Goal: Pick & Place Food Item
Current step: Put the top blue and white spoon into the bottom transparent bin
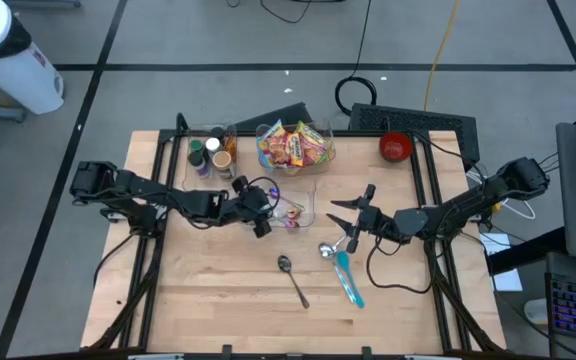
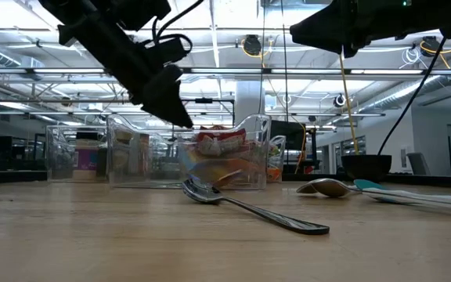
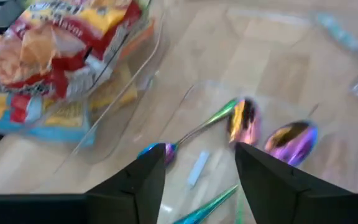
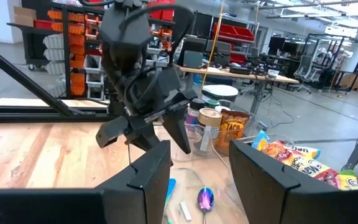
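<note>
Left gripper (image 1: 265,207) hangs with fingers apart, empty, over a clear tray (image 1: 308,190) holding iridescent spoons (image 3: 241,118). Beyond it sits the snack packet bin (image 1: 295,146), packets (image 3: 55,43) lying flat, long axis unclear. Right gripper (image 1: 353,215) waits, fingers parted.

High view: straight down over the pale wooden surface (image 1: 218,300). Low view: level with the boards, facing the room. Left wrist view: close above the clear plastic tray (image 3: 185,106). Right wrist view: faces the same tray (image 4: 194,180), further off.
</note>
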